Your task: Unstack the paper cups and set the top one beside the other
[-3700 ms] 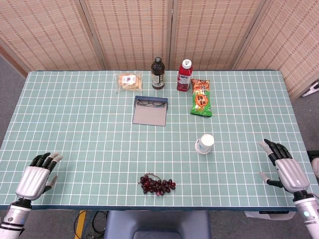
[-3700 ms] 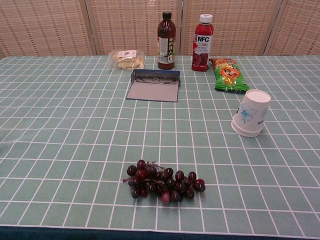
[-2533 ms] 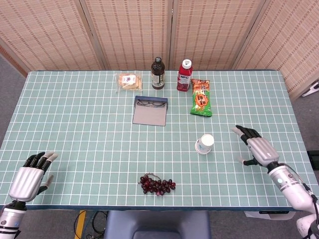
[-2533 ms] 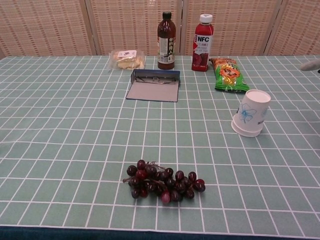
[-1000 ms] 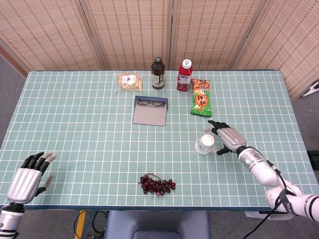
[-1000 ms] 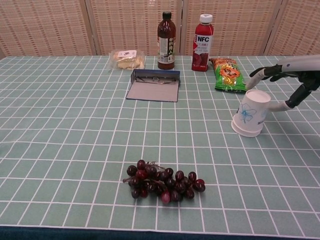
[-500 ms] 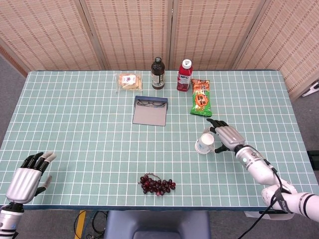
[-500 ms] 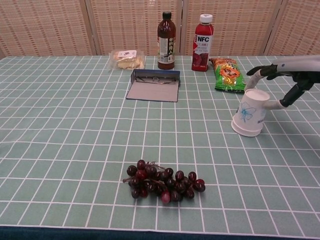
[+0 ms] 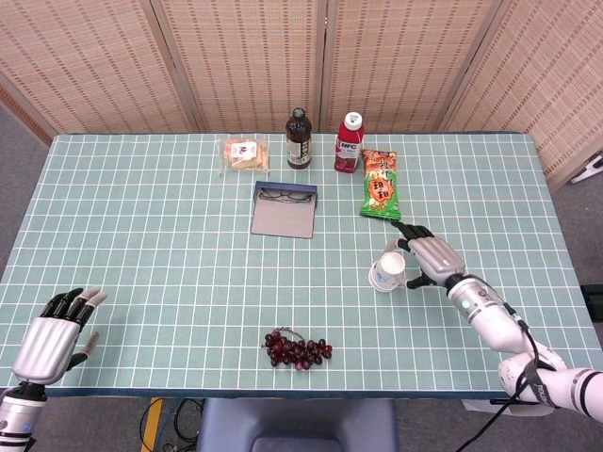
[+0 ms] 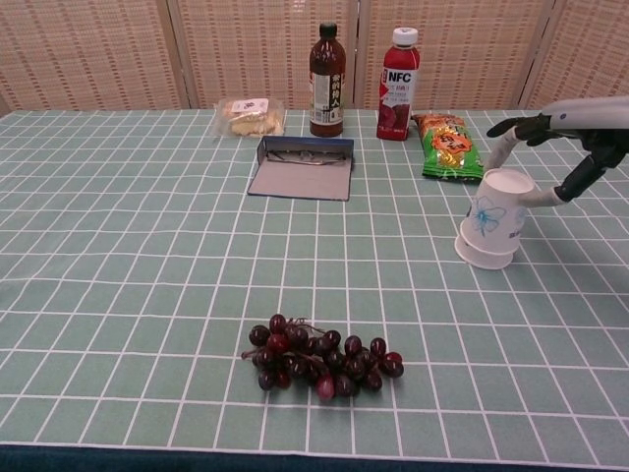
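Note:
Two white paper cups with a blue flower print stand upside down, nested, right of the table's middle. The top cup is tilted and raised a little, so the lower cup's rim shows beneath it. My right hand pinches the top cup between a finger on its far side and the thumb on its right side. In the head view the cups sit just left of that right hand. My left hand rests open at the front left edge, away from everything.
A bunch of dark grapes lies near the front edge. Behind the cups lie a green snack bag, a red NFC bottle, a dark bottle, a glasses case and a wrapped pastry.
My right hand came in from the right front edge and took hold of the top cup. Since half a second ago that cup has risen slightly off the lower one.

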`<state>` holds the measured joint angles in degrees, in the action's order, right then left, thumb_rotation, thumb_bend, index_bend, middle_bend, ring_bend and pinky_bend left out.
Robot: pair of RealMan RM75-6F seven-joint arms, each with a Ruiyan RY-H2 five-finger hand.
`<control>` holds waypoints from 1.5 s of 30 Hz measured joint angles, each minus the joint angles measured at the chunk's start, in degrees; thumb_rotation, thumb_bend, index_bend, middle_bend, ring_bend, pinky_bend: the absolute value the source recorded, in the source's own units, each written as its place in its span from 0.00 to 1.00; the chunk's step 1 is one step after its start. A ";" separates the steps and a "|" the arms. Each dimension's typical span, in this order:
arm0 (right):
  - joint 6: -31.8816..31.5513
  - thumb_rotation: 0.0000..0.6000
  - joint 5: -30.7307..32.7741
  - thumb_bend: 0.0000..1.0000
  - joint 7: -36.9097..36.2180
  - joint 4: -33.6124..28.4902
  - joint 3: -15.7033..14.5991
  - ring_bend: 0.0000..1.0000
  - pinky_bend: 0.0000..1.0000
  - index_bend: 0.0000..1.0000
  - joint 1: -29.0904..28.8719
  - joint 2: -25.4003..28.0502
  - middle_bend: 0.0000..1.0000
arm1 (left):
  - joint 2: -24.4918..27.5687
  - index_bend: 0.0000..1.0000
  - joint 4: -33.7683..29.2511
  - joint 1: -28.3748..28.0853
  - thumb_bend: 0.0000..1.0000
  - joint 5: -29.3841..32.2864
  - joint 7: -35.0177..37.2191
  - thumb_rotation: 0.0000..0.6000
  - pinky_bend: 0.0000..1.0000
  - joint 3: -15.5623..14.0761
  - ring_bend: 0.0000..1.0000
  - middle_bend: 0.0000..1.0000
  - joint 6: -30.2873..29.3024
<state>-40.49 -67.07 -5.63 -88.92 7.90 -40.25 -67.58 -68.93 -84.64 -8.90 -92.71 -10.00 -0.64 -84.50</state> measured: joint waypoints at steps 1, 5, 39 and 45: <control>-0.20 1.00 -0.04 0.33 -0.04 -0.26 0.07 0.00 0.00 0.30 0.06 0.14 0.00 | 0.00 0.21 0.01 0.01 0.40 -0.01 0.00 1.00 0.17 -0.02 0.15 0.19 0.01; -1.45 1.00 -0.44 0.33 -0.26 -1.83 0.55 0.00 0.00 0.30 0.41 1.38 0.00 | -0.08 0.21 0.13 -0.01 0.40 0.04 -0.13 1.00 0.17 0.00 0.15 0.19 0.09; -7.73 1.00 -4.60 0.34 -7.73 -3.60 -0.45 0.00 0.00 0.30 8.10 11.25 0.00 | -1.70 0.21 1.03 -0.45 0.40 2.32 -3.36 1.00 0.17 0.53 0.15 0.19 2.09; -6.50 1.00 -7.05 0.33 -12.43 2.23 -1.73 0.00 0.00 0.30 8.70 8.00 0.00 | -1.82 0.21 1.06 -0.57 0.40 2.37 -3.45 1.00 0.17 0.43 0.15 0.19 2.41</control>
<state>-46.99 -74.12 -18.06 -86.69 6.16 -31.55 -59.58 -70.76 -83.58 -9.47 -90.34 -13.45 -0.21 -82.09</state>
